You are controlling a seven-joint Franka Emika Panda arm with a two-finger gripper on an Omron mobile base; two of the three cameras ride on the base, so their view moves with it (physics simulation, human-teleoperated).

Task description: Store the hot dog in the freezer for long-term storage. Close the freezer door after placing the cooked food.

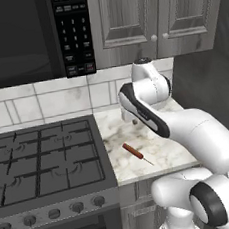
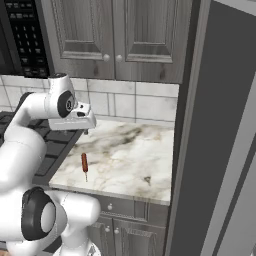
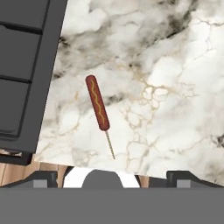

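The hot dog [image 1: 133, 151] is a slim reddish-brown sausage with a thin pale stick. It lies flat on the marble counter [image 1: 164, 153], close to the stove's edge. In the right base view the hot dog [image 2: 84, 162] lies near the counter's front left corner. The hand view looks straight down on the hot dog [image 3: 97, 103], which has a yellow squiggle along it. My gripper [image 3: 116, 179] hovers above it, open, its two tips far apart with nothing between them. The hand [image 2: 75, 120] is well above the counter. The freezer's inside and the freezer door are out of view.
A black gas stove [image 1: 41, 160] borders the counter on the left, with a dark microwave [image 1: 22, 36] above it. Grey wall cabinets [image 2: 115, 35] hang over the counter. A tall dark grey appliance side [image 2: 215, 130] closes the counter's right end.
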